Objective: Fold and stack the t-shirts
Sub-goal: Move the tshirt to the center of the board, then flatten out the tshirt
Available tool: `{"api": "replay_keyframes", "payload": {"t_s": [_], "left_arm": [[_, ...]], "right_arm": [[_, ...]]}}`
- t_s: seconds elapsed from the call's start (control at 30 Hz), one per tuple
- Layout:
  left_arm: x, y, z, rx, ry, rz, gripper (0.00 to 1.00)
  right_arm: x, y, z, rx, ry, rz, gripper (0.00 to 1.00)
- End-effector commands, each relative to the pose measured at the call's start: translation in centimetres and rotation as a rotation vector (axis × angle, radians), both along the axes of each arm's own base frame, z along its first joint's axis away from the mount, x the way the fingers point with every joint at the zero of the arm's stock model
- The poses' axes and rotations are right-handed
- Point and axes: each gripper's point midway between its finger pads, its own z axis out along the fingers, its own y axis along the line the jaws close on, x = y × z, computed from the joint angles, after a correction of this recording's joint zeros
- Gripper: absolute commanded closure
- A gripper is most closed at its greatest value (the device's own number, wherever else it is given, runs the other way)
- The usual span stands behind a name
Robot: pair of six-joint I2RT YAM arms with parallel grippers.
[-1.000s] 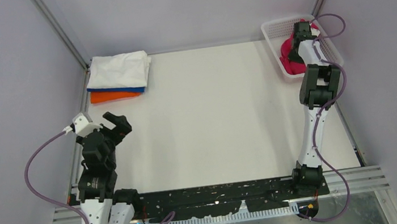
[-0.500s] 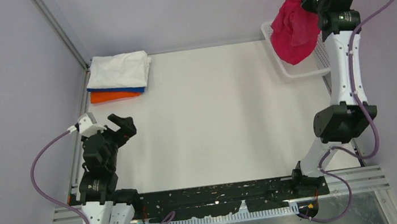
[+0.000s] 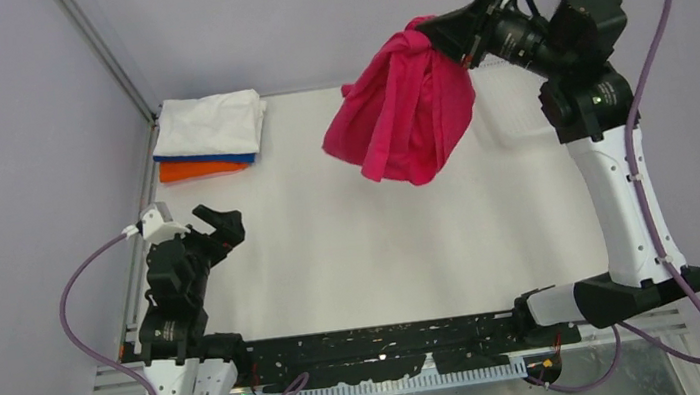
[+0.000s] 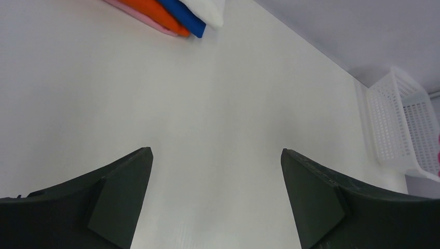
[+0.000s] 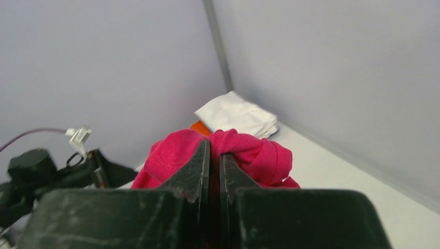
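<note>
Top external view: white, blue and orange shirts lie folded, stacked at ten o'clock on the desk. Right jaws pinch the unfolded magenta shirt aloft at one o'clock; left jaws spread, empty.

magenta-red shirt: plain, no print | white shirt: plain | blue shirt: plain | orange shirt: plain | bench: off-white | basket: white mesh | left fingers: black | cables: purple
</note>
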Motion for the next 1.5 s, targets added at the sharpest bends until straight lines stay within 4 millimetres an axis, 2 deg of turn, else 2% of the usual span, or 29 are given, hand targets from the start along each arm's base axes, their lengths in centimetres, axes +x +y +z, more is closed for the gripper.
{"api": "replay_keyframes", "payload": {"t_s": [0.0,0.03,0.07,0.13,0.17,0.2,0.23,0.27,0.3,0.33,0.37,0.43,0.47,0.5,0.53,0.57,0.6,0.63,0.67,0.7,0.73,0.77,0.8,0.83,0.9,1.03,1.2,1.37,1.47], "left_arm": [[-0.3,-0.7,1.2,-0.055,-0.027,-0.022,0.01],[-0.3,-0.8,1.2,-0.063,-0.027,-0.024,0.01],[-0.2,-0.9,1.1,-0.068,-0.025,-0.025,0.01],[-0.2,-1.1,1.0,-0.076,-0.013,-0.033,0.01],[-0.1,-1.2,0.8,-0.078,-0.005,-0.037,0.01],[0.1,-1.3,0.5,-0.079,0.006,-0.045,0.01],[0.3,-1.6,0.2,-0.08,0.018,-0.057,0.01],[0.6,-1.9,-0.2,-0.087,0.032,-0.071,0.01],[0.9,-2.3,-0.6,-0.096,0.047,-0.091,0.01],[1.3,-3.0,-1.1,-0.11,0.066,-0.125,0.01],[1.6,-3.7,-1.5,-0.123,0.083,-0.161,0.01],[2.4,-5.1,-2.7,-0.153,0.134,-0.226,0.01],[2.8,-5.7,-3.1,-0.166,0.153,-0.258,0.01],[3.2,-6.3,-3.6,-0.179,0.174,-0.284,0.01],[3.6,-6.8,-4.1,-0.191,0.199,-0.306,0.01],[4.1,-7.3,-4.8,-0.198,0.227,-0.323,0.01],[4.5,-7.8,-5.0,-0.2,0.244,-0.342,0.01],[4.9,-8.4,-5.4,-0.195,0.262,-0.36,0.01],[5.4,-9.0,-5.4,-0.187,0.271,-0.379,0.01],[5.9,-9.9,-5.6,-0.172,0.284,-0.407,0.01],[6.5,-10.8,-5.6,-0.158,0.289,-0.434,0.01],[6.8,-12.2,-5.9,-0.143,0.31,-0.476,0.01],[7.2,-13.4,-6.1,-0.127,0.327,-0.516,0.01],[7.6,-14.5,-6.6,-0.113,0.354,-0.551,0.01],[8.5,-16.6,-7.5,-0.1,0.402,-0.611,0.01],[10.1,-19.9,-9.9,-0.111,0.505,-0.707,0.01],[10.8,-21.9,-13.5,-0.114,0.618,-0.732,0.01],[10.0,-22.8,-16.3,-0.128,0.706,-0.728,0.11],[9.7,-23.2,-17.3,-0.143,0.735,-0.725,0.21]], "right_arm": [[-4.4,5.2,-2.9,-0.051,-0.038,0.39,0.95],[-4.3,5.7,-5.2,-0.073,-0.007,0.432,0.95],[-4.1,5.8,-6.4,-0.101,-0.022,0.436,0.95],[-2.0,5.7,-12.9,-0.171,0.064,0.397,0.95],[-0.4,5.0,-15.5,-0.205,0.128,0.307,0.95],[1.0,4.2,-19.5,-0.269,0.176,0.239,0.93],[3.3,2.4,-22.5,-0.332,0.238,0.085,0.8],[4.2,1.1,-26.4,-0.398,0.296,0.013,0.69],[6.3,-1.5,-29.4,-0.465,0.368,-0.159,0.51],[6.8,-2.9,-31.9,-0.506,0.428,-0.239,0.46],[7.9,-5.9,-34.3,-0.578,0.498,-0.408,0.36],[8.0,-8.9,-36.4,-0.654,0.567,-0.565,0.23],[7.6,-9.4,-37.2,-0.665,0.584,-0.592,0.21],[7.5,-9.9,-36.3,-0.627,0.56,-0.637,0.17],[6.7,-10.1,-37.4,-0.618,0.572,-0.644,0.12],[6.6,-9.8,-35.3,-0.525,0.518,-0.663,0.09],[6.0,-9.5,-35.8,-0.485,0.511,-0.649,0.01],[5.1,-9.2,-34.1,-0.401,0.481,-0.649,0.03],[4.3,-8.4,-34.8,-0.364,0.486,-0.601,0.04],[3.4,-7.8,-33.5,-0.289,0.468,-0.577,0.04],[2.1,-6.2,-33.7,-0.25,0.461,-0.48,0.04],[1.1,-5.5,-35.2,-0.223,0.5,-0.438,0.04],[0.3,-4.3,-34.8,-0.19,0.486,-0.37,0.05],[-0.6,-3.7,-36.2,-0.178,0.526,-0.342,0.05],[-1.8,-3.2,-37.6,-0.178,0.569,-0.32,0.04],[-3.4,-4.4,-40.2,-0.204,0.648,-0.376,0.05],[-4.7,-5.5,-40.8,-0.204,0.649,-0.418,0.05],[-5.2,-6.6,-41.4,-0.223,0.641,-0.466,0.05],[-5.3,-6.8,-41.7,-0.233,0.641,-0.47,0.05]]}}
